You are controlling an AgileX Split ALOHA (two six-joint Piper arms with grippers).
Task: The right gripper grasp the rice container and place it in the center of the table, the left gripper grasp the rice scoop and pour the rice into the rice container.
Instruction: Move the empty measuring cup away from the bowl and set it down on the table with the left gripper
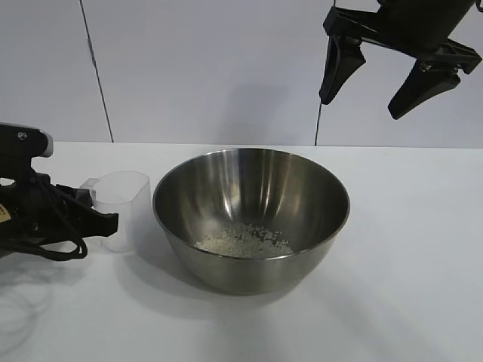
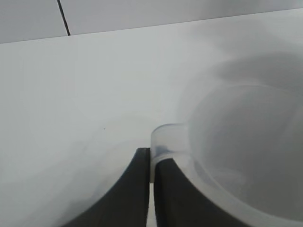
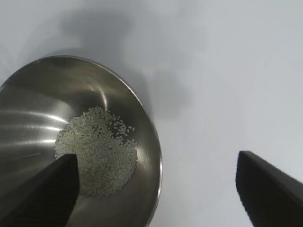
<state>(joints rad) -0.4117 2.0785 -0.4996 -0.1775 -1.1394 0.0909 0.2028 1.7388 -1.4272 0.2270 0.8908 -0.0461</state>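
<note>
White table [image 1: 407,302], rice [image 1: 243,241] in rice container [image 1: 317,219], rice scoop [image 1: 121,207] alongside.

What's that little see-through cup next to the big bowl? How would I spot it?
Start at the shiny steel bowl in the middle of the white table, with rice at its bottom. Just to its left stands the small plastic cup, its handle pinched by the left gripper. Unlike the bowl, it is cloudy-clear, far smaller, and looks empty.
</note>
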